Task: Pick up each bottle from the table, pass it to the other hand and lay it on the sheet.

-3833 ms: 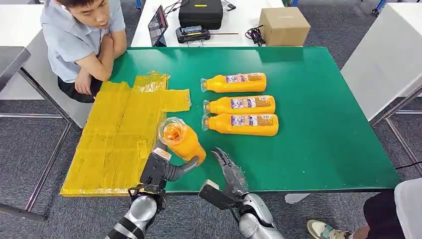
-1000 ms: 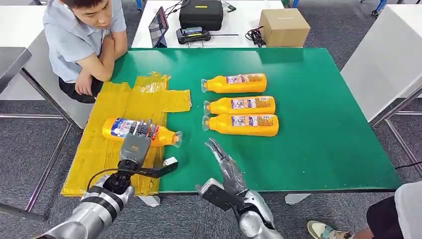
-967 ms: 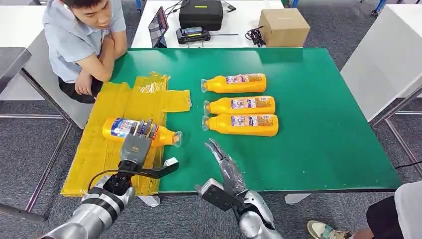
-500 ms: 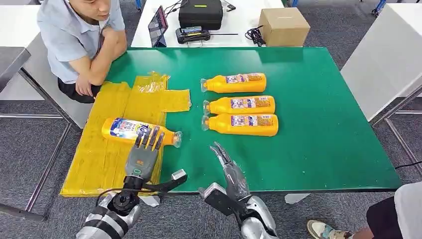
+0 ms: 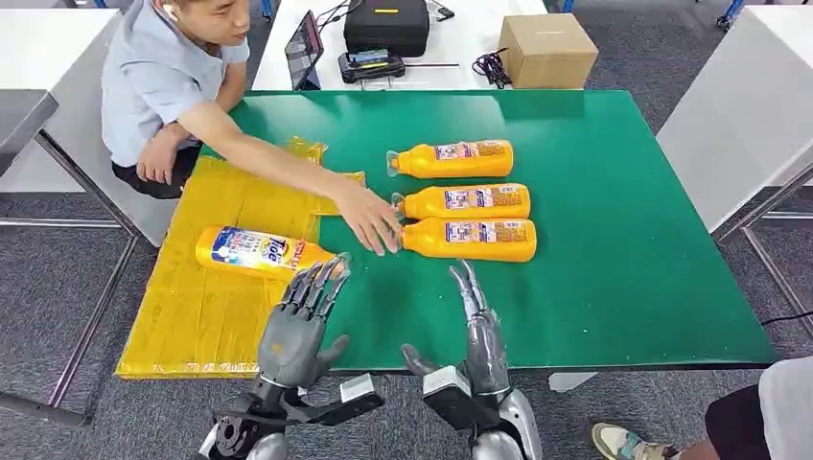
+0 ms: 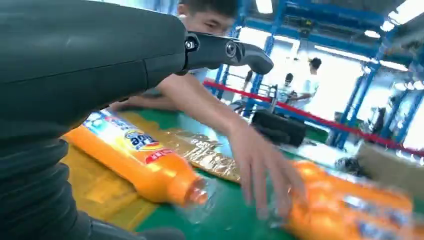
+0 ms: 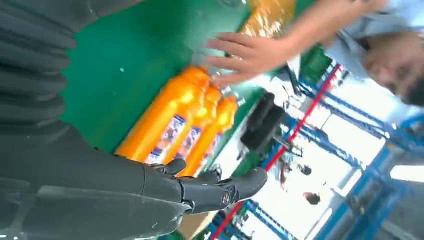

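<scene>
One orange bottle (image 5: 259,252) (image 6: 140,160) lies on its side on the yellow sheet (image 5: 206,297), cap toward the table's middle. Three more orange bottles (image 5: 467,240) (image 7: 170,120) lie side by side on the green table (image 5: 614,240). My left hand (image 5: 295,326) is open near the front edge, fingers spread, just in front of the laid bottle's cap and holding nothing. My right hand (image 5: 479,331) is open too, fingers straight, in front of the nearest of the three bottles. A person's hand (image 5: 369,220) (image 6: 260,165) (image 7: 250,52) reaches across the sheet to the caps of the nearer two bottles.
The person (image 5: 173,67) sits at the table's far left corner. Behind the green table a white table holds a cardboard box (image 5: 546,50), a black case (image 5: 386,24) and a tablet (image 5: 303,46). Someone's shoe (image 5: 618,443) shows at the lower right.
My left hand let go of the bottle on the sheet and drew back toward the front edge. My right hand rose. The person's arm has reached out to the bottles.
</scene>
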Tool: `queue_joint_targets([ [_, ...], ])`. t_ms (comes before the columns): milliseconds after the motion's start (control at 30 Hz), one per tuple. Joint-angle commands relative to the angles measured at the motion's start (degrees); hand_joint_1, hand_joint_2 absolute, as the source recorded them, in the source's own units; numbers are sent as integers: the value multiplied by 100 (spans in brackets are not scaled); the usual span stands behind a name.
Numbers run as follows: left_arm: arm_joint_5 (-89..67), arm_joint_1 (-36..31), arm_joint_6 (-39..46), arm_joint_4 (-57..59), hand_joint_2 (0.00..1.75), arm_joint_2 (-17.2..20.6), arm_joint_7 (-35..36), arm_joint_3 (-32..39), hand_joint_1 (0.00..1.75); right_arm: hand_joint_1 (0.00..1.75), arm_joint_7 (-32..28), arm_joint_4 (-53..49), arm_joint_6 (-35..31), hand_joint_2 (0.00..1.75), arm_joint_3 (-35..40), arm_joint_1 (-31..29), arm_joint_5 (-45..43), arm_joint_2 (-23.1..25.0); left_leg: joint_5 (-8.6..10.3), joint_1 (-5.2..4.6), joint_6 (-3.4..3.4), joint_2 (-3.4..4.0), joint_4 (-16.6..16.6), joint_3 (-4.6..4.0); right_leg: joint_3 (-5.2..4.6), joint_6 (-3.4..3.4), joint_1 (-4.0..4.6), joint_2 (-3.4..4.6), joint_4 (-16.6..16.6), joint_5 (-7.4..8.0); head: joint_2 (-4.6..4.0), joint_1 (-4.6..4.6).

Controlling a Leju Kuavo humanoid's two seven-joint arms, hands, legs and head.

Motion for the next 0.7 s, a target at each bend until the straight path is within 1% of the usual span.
queue_joint_targets([
  [33,1867,526,-26,-773,175,-781,-1730,883,0,0,-327,-289,-172,175,-146,92,-568,55,-13,11,-11,9,10,13,15,-14,12,5,3,-8,0,-2],
  [100,2714,557,-26,-819,175,-759,-2026,694,0,0,-129,-261,-230,175,-101,112,-589,8,-5,6,-6,4,3,8,9,-9,6,1,-1,-4,0,0],
  [133,2893,583,-26,-842,175,-762,-2123,666,0,0,-32,-248,-255,0,-81,114,-554,-18,-3,1,-4,4,-1,9,7,-6,1,2,0,-3,0,0],
  [167,3151,632,-26,-884,175,-781,-2192,622,0,0,169,-198,-383,0,-80,116,-342,-69,-10,7,-9,10,2,19,19,-12,8,6,-2,-6,0,0],
  [200,3439,669,-26,-902,175,-739,-2237,524,0,0,476,-146,-617,0,-96,115,1,-149,-7,7,-8,10,1,15,14,-9,8,6,-3,-3,0,-2],
  [233,3570,694,-26,-913,175,-713,-2185,477,0,0,780,-111,-690,0,-129,118,235,-181,-12,11,-10,8,3,23,24,-13,12,3,-4,-8,0,-2],
  [267,3916,727,-26,-926,175,-600,-2046,342,0,0,1178,-84,-998,0,-371,170,452,-75,-9,10,-9,4,1,21,22,-11,10,-2,-5,-7,0,0],
  [300,3968,744,-26,-932,175,-577,-2069,331,0,0,1191,-110,-1015,0,-387,180,459,-83,-2,3,-5,-2,-5,16,17,-6,4,-6,-6,-3,0,-2],
  [333,4158,764,-30,-920,175,-535,-2036,278,0,0,1397,-86,-989,0,-432,186,561,-86,-10,8,-9,1,-1,27,28,-11,9,-4,-7,-9,0,0],
  [367,4406,740,-66,-876,175,-422,-1948,121,0,0,1640,-69,-1079,0,-517,190,754,-66,-7,6,-7,4,-4,22,22,-9,7,-1,-7,-5,0,0],
  [400,4441,739,-34,-852,175,-401,-1935,80,0,0,1711,-40,-1289,0,-614,197,928,-12,-5,4,-7,1,-6,22,22,-8,5,-3,-8,-5,0,0],
  [433,4562,781,-26,-826,175,-492,-2094,170,0,0,1793,-21,-1348,0,-640,200,1104,11,-1,1,-5,-1,-5,14,14,-6,2,-5,-5,-3,0,-2],
  [467,4644,778,-26,-807,175,-520,-2162,191,0,0,1778,-43,-1353,0,-612,206,1100,-32,-8,7,-9,1,-4,25,26,-11,8,-4,-9,-7,0,0],
  [500,4723,766,-26,-775,175,-537,-2230,200,0,0,1776,-56,-1384,175,-619,214,1137,-52,-7,6,-9,2,-4,23,24,-11,7,-3,-7,-7,0,-2],
  [533,4728,751,-26,-766,175,-542,-2231,199,0,0,1776,-65,-1383,175,-626,217,1136,-70,0,1,-4,1,-4,8,8,-5,2,-2,-5,-1,0,-2],
  [567,4728,751,-26,-766,175,-542,-2231,199,0,0,1776,-65,-1383,175,-626,217,1136,-70,-6,6,-8,3,-4,20,21,-10,6,-2,-6,-6,0,0],
  [633,4728,751,-26,-766,175,-542,-2231,199,0,0,1776,-65,-1383,175,-626,217,1136,-70,-1,2,-5,1,-5,10,10,-6,3,-3,-5,-2,0,-2],
  [667,4774,740,-26,-770,175,-549,-2235,211,0,0,1816,-80,-1384,175,-644,227,1107,-59,-6,5,-8,2,-3,20,21,-11,6,-3,-6,-6,0,-2],
  [700,4888,726,-26,-748,175,-533,-2254,181,0,0,1934,-123,-1384,175,-812,249,1664,-53,-2,4,-6,-1,-4,13,14,-8,5,-5,-5,-3,0,0],
])
